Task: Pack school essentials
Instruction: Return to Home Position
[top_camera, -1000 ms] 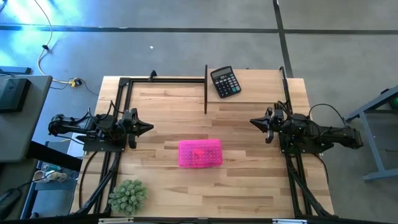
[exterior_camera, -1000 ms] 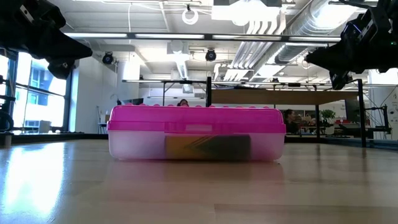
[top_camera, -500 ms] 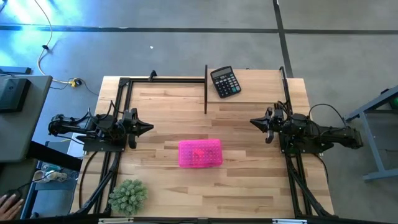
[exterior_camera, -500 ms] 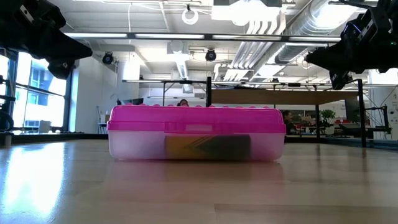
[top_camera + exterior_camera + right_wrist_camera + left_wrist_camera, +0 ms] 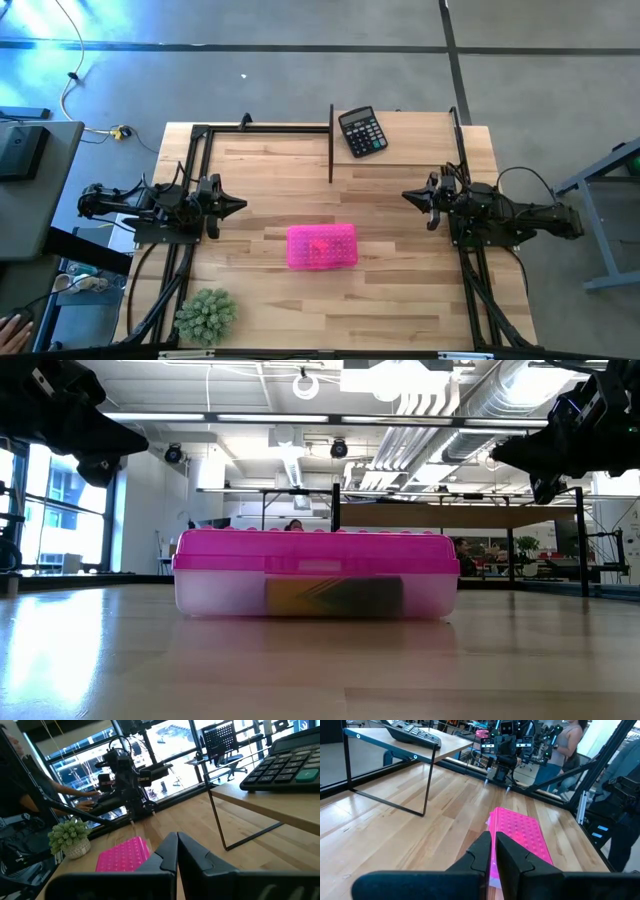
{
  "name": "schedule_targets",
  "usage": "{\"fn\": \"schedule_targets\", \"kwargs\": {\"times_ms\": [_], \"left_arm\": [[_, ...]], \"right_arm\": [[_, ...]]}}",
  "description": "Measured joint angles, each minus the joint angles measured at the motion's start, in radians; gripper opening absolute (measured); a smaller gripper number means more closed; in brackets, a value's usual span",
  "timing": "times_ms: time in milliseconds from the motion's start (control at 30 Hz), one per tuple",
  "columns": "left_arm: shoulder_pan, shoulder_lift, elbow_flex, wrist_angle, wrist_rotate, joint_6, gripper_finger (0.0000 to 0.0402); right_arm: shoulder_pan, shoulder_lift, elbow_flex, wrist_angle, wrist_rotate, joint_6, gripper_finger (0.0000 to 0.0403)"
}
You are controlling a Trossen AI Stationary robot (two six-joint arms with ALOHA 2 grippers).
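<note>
Between both sets of jaws, the pink lidded plastic supply box (image 5: pixel 322 246) is sitting closed. Your left gripper (image 5: pixel 240 205) and right gripper (image 5: pixel 405 195) are staying pinched shut, empty, unmoved, so packing is probably finishing.

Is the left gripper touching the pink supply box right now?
Apart. The high view shows bare table between the left gripper and the pink supply box. The right gripper is also clear of it.

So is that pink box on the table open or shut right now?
Shut. The pink box has its lid lying flat on the clear base in the low view, with no gap showing.
</note>
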Motion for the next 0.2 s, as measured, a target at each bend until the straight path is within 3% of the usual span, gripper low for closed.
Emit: {"fn": "schedule_targets", "kwargs": {"times_ms": [200], "left_arm": [[0.000, 0.000, 0.000, 0.000, 0.000, 0.000, 0.0015]], "right_arm": [[0.000, 0.000, 0.000, 0.000, 0.000, 0.000, 0.0000]]}}
